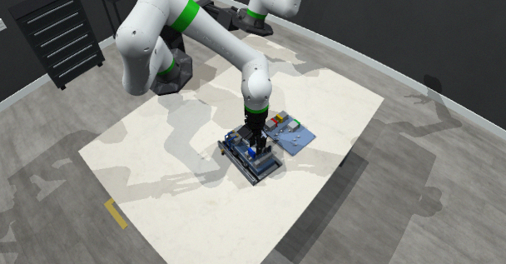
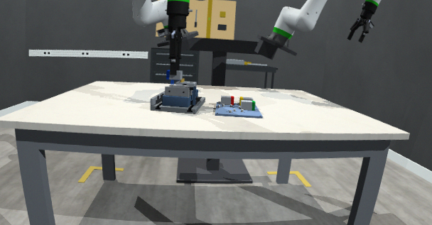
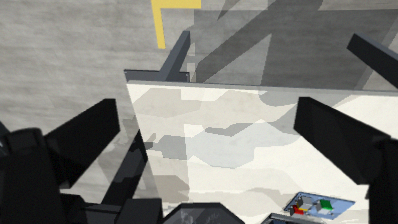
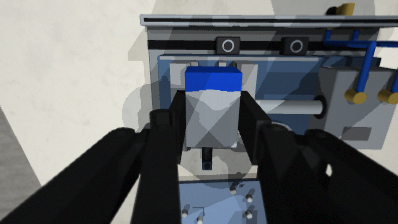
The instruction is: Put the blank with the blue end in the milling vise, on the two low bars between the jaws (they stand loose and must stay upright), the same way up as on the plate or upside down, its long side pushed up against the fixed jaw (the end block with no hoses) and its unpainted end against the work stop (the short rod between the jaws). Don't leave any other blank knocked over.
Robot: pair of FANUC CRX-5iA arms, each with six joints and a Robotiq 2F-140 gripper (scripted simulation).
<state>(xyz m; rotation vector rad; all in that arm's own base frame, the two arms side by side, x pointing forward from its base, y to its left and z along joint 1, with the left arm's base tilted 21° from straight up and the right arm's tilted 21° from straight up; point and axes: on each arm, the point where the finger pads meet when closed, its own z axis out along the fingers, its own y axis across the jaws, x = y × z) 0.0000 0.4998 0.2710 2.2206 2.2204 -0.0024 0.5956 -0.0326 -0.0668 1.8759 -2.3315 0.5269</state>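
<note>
My right gripper is shut on the blue-ended blank. The blank is held level above the vise, over the gap by the fixed jaw. In the right wrist view its blue end points up the picture, towards the vise's long rail. A short dark rod, seemingly the work stop, shows beyond the unpainted end. The low bars are mostly hidden under the blank; whether they stand upright cannot be told. My left gripper is open and empty, high off to the side.
The blue plate lies beside the vise. Red, yellow and green ended blanks rest on it, none visibly knocked over. The hosed block stands at the vise's other end.
</note>
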